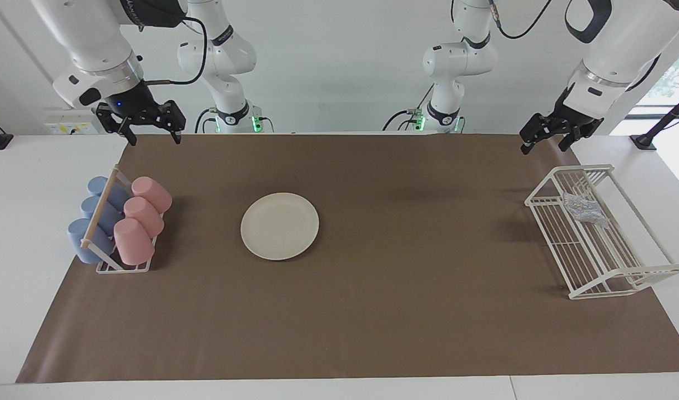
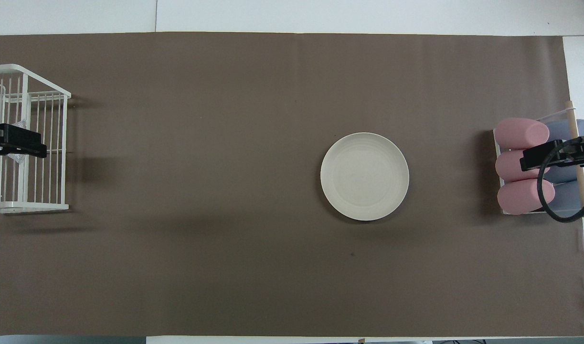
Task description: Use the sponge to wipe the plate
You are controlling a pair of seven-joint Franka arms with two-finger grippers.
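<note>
A white table [image 1: 17, 233] set against a plain white wall carries a long brown mat [image 1: 372, 289] that covers nearly its whole length. The cream-white plate [image 1: 280, 226] lies flat on the mat, somewhat toward the right arm's end, with nothing on it. At the left arm's end stands a white wire rack [image 1: 597, 233], and the silvery mesh sponge [image 1: 583, 209] rests inside it, in the part of the rack nearer the robots. At the right arm's end a small white rack with a wooden rod [image 1: 97, 214] holds three pink cups [image 1: 141, 219] and three blue cups [image 1: 92, 222] lying on their sides.

The left gripper [image 1: 543, 141] hangs in the air above the mat's corner, close to the wire rack; its fingers stand apart and hold nothing. The right gripper [image 1: 155, 137] hangs above the mat's edge, over the end where the cup rack stands, its fingers spread wide and empty as well. Dark lettering runs along the right arm's upper segment, too partial to read.
</note>
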